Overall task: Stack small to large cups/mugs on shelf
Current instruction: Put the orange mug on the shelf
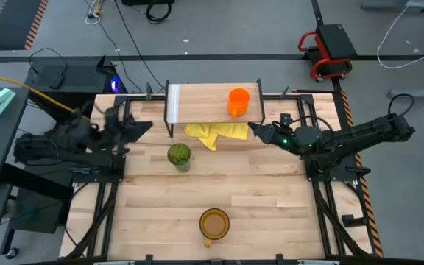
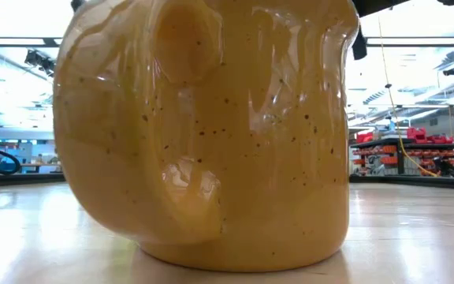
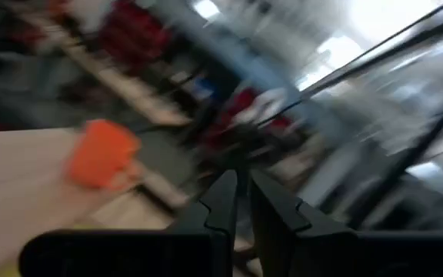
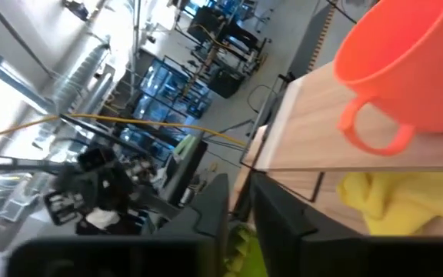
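Note:
The small orange mug (image 1: pixel 238 101) stands upright on the shelf's wooden top (image 1: pixel 201 103), near its right end; it also shows in the right wrist view (image 4: pixel 406 61) and the left wrist view (image 3: pixel 102 154). The green tumbler (image 1: pixel 179 156) stands upright on the table in front of the shelf. The amber-yellow mug (image 1: pixel 213 223) sits near the table's near edge and fills the low view (image 2: pixel 203 134). My left gripper (image 1: pixel 144 126) hovers left of the shelf, shut and empty. My right gripper (image 1: pixel 255 129) hovers by the shelf's right front corner, shut and empty.
A crumpled yellow cloth (image 1: pixel 216 132) lies on the table at the shelf's front edge, partly under it, and shows in the right wrist view (image 4: pixel 391 200). The slatted tabletop (image 1: pixel 271 199) is bare between the tumbler, the amber mug and the right arm.

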Controlling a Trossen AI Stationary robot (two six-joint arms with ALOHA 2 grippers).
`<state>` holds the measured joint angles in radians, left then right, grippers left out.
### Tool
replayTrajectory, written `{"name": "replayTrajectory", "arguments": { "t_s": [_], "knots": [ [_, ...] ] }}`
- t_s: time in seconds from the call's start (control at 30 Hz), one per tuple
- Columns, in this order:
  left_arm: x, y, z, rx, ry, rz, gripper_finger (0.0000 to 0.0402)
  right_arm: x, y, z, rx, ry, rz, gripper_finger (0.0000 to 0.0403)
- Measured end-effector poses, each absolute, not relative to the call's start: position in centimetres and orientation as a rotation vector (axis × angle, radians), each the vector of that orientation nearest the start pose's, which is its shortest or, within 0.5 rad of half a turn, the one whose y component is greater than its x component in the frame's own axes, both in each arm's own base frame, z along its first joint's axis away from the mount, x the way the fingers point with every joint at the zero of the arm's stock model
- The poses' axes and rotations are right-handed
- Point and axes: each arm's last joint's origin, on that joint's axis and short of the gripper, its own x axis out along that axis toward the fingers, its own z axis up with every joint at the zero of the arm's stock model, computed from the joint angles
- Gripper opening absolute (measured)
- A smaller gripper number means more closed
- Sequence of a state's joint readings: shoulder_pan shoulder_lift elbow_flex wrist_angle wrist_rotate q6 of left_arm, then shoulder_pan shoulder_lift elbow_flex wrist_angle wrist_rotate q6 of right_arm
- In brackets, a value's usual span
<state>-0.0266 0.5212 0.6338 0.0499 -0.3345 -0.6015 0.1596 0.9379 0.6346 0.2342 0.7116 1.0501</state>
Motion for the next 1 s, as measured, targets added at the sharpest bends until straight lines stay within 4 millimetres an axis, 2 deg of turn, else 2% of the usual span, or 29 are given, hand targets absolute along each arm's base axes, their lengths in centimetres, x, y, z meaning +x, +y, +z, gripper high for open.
{"name": "replayTrajectory", "arguments": {
  "t_s": [0.1, 0.23, 0.3, 0.5, 0.73, 0.87, 1.0],
  "knots": [
    [15.2, 1.9, 35.3, -0.592, -0.125, 0.376, 0.003, 19.9, 1.3, 29.8, 0.927, -0.212, -0.535, 0.0013],
    [19.2, 4.9, 37.1, -0.613, -0.028, 0.378, 0.0022, 18.9, 1.0, 30.1, 0.862, -0.191, -0.547, 0.0013],
    [21.1, 7.0, 37.4, -0.66, 0.014, 0.357, 0.0019, 18.3, 0.6, 29.8, 0.833, -0.147, -0.592, 0.0011],
    [26.3, 12.6, 35.9, -0.773, 0.151, 0.342, 0.0016, 17.5, -1.3, 29.2, 0.815, -0.101, -0.71, 0.0006],
    [32.5, 15.5, 34.3, -0.829, 0.254, 0.255, 0.0012, 17.9, -4.0, 31.5, 0.693, 0.033, -0.87, 0.0003],
    [34.4, 16.6, 34.2, -0.829, 0.283, 0.249, 0.0009, 19.0, -5.7, 32.7, 0.65, 0.162, -0.9, 0.0003],
    [34.8, 18.0, 33.9, -0.822, 0.332, 0.291, 0.0015, 20.4, -6.9, 32.7, 0.629, 0.276, -0.895, 0.0002]
  ]
}}
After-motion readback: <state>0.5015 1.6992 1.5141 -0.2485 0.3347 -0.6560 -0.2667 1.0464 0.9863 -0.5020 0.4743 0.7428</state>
